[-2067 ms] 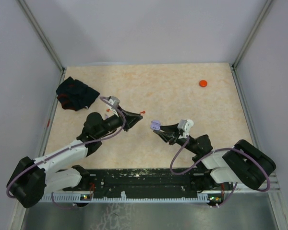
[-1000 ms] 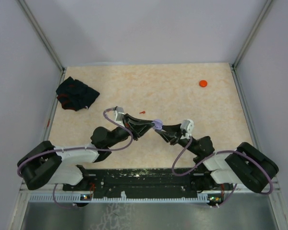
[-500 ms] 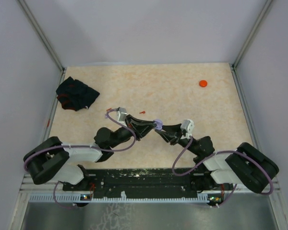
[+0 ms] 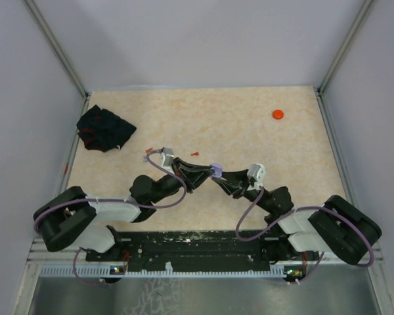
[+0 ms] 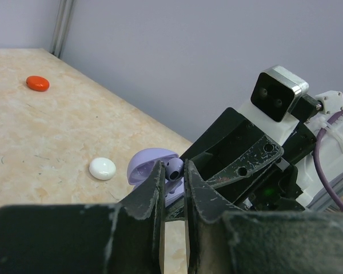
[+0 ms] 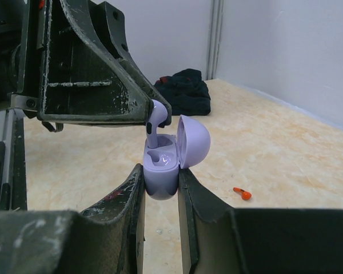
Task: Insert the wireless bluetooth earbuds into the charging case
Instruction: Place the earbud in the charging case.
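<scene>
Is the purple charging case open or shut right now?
Open: the charging case has its lid swung back, wells exposed, and a purple earbud poised over one.

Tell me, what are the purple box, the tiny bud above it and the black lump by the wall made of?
The purple case and the earbud look like smooth hard plastic: both have a soft shine and clean rounded edges. The black lump looks like cloth, probably soft fabric: matte, crumpled and folded.
</scene>
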Motion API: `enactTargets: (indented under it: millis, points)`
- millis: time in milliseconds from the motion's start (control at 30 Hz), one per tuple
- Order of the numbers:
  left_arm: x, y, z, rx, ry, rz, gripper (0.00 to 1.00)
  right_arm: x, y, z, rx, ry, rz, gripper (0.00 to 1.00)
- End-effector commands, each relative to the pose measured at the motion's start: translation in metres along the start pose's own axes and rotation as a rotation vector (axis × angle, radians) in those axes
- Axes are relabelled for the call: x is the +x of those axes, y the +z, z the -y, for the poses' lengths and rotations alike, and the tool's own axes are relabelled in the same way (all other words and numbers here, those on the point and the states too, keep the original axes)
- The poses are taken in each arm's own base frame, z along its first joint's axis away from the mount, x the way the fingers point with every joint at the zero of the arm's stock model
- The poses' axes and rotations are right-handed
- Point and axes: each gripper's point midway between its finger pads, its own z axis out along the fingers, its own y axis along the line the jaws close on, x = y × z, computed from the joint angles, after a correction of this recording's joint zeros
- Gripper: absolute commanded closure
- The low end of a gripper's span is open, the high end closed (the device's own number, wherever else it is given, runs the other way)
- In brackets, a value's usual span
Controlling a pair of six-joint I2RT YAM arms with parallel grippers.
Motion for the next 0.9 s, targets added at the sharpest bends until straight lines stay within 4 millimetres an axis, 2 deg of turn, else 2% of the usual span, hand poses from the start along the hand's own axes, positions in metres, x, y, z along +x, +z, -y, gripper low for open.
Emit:
enactTargets:
  millis: [0,200,633,867]
  points:
    - [-0.003,0.002,0.005,0.019,-0.003,0.025,0.93,-0.044,0.001,-0.006,-0.022,-0.050,0.168,1.00]
    - [0.001,0.000,0.003,0.006,-0.008,0.016,0.93,-0.046,0.000,-0.005,-0.015,-0.051,0.174,1.00]
    - [0.008,-0.011,-0.012,-0.089,-0.018,-0.008,0.84,-0.047,-0.001,-0.005,-0.011,-0.052,0.178,1.00]
    - [0.013,-0.008,-0.010,-0.069,-0.003,-0.049,0.82,-0.048,0.000,-0.005,-0.014,-0.052,0.179,1.00]
